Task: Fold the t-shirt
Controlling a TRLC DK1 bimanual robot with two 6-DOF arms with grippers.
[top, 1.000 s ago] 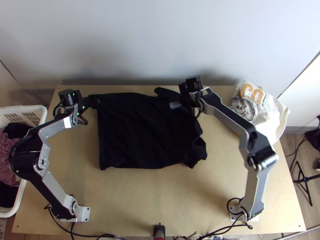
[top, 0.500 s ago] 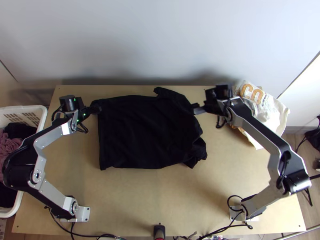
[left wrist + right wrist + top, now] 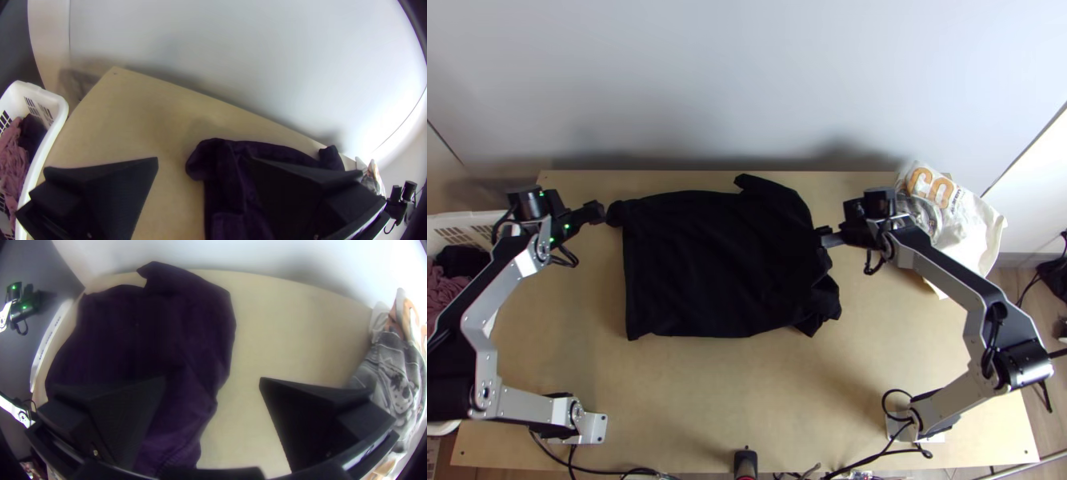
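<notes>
The black t-shirt [image 3: 715, 264] lies on the table as a roughly rectangular spread, with a corner poking out at the back and bunched cloth at its right side. Just off its back left corner is my left gripper [image 3: 597, 213]; in the left wrist view the left gripper [image 3: 202, 191] has its fingers wide apart, the shirt's bunched corner [image 3: 215, 162] between and beyond them. My right gripper [image 3: 827, 237] is at the shirt's right edge. In the right wrist view, the right gripper [image 3: 212, 418] is open, one finger over the shirt [image 3: 164, 329], the other over bare table.
A white basket [image 3: 60, 111] with pink and dark clothes stands at the table's left side. At the back right, a white bag with orange lettering [image 3: 971, 232] lies by grey printed cloth [image 3: 398, 378]. The wall runs behind the table [image 3: 747, 400].
My left gripper has moved left, away from the shirt's back left corner. My right gripper has moved right, from over the shirt to its right edge. The shirt's back left corner has shifted slightly.
</notes>
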